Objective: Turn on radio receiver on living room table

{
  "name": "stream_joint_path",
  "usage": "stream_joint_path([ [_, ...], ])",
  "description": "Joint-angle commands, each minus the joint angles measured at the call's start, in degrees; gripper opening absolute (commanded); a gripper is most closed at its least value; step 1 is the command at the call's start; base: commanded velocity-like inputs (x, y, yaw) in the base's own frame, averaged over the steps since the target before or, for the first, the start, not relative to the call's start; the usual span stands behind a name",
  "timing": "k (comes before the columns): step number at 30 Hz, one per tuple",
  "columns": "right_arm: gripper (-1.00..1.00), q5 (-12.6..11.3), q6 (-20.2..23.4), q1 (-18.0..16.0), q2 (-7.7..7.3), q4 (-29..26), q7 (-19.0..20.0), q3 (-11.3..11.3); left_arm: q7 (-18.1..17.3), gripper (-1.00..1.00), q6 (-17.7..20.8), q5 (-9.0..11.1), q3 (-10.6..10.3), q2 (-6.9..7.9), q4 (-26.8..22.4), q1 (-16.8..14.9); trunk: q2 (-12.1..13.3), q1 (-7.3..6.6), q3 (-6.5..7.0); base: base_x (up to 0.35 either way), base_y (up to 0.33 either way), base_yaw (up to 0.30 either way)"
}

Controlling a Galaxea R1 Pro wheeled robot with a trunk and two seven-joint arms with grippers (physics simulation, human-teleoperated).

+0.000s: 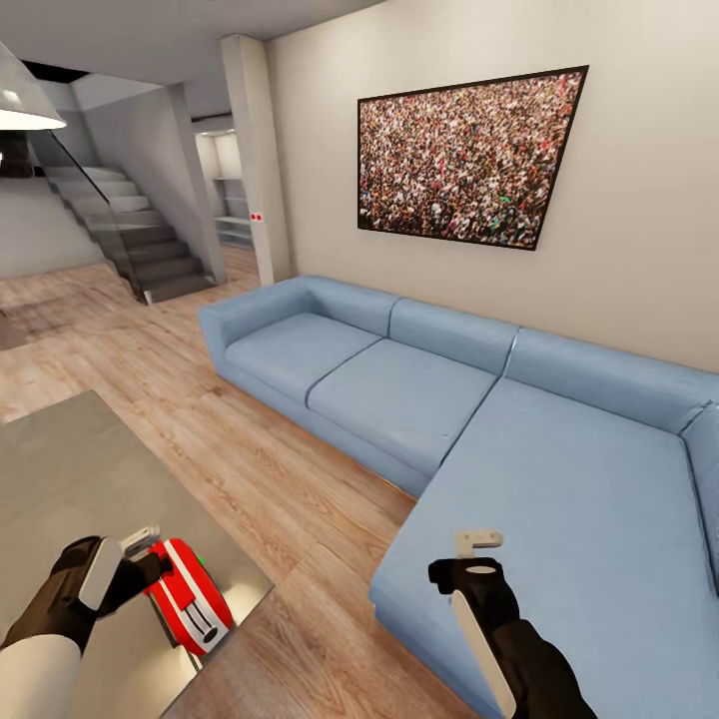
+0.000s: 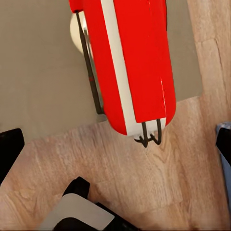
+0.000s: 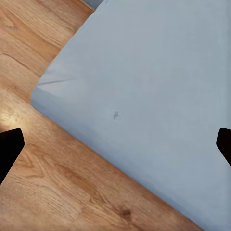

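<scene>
**Q:** Red casing with white stripes, low at the near corner: is that the radio receiver (image 1: 188, 596)?

**A:** Yes. It lies on the grey table (image 1: 70, 469), close to the corner nearest the sofa (image 1: 519, 439). In the left wrist view the radio receiver (image 2: 132, 62) shows its glossy red body, one white stripe along its length, and a thin black wire handle (image 2: 91, 77) along one side, with wire ends hooking out past the rounded end. That end reaches over the table edge (image 2: 187, 72), with wood plank floor (image 2: 144, 183) below it.

**Q:** And the left gripper (image 1: 140, 549)?

**A:** It is right at the radio's upper end in the head view, one pale finger showing beside the red shell. Whether it presses, clasps or merely touches the casing I cannot tell. In its own wrist view, dark finger tips sit at the two side borders, wide apart, with the radio between and beyond them.

**Q:** The right gripper (image 1: 477, 544)?

**A:** It hangs over the near corner of the light-blue sofa seat, holding nothing. Its wrist view shows dark finger tips (image 3: 9, 144) spread to both borders, the cushion (image 3: 154, 96) and floor (image 3: 48, 183) beneath.

**Q:** Surroundings?

**A:** Beige wall with a black-framed crowd photograph (image 1: 469, 155); grey stairs (image 1: 140, 240) lie beyond at the left.
</scene>
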Motion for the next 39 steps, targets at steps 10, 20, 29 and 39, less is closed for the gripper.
stream_joint_path([
  [10, 1.00, -0.01, 0.05, -0.03, -0.02, 0.06, 0.00, -0.05, -0.07, 1.00, 0.01, 0.07, 0.00, 0.00, 1.14, 0.00, 0.00, 0.00, 0.00, 0.000, 0.000, 0.000],
  [20, 1.00, 0.07, 0.08, 0.00, -0.01, 0.02, 0.00, -0.04, 0.00, 1.00, 0.09, -0.11, 0.00, -0.92, 1.16, 0.00, 0.00, 0.00, 0.00, 0.000, 0.000, 0.000],
  [29, 1.00, 0.15, 0.18, -0.02, -0.03, 0.06, 0.00, 0.01, 0.08, 1.00, 0.02, -0.16, 0.00, -1.08, 1.18, 0.00, 0.00, 0.00, 0.00, 0.000, 0.000, 0.000],
  [39, 1.00, 0.16, 0.15, -0.01, -0.06, 0.10, 0.03, 0.01, 0.10, 1.00, 0.01, -0.18, 0.00, -1.39, 1.23, 0.00, 0.00, 0.00, 0.04, 0.000, 0.000, 0.000],
])
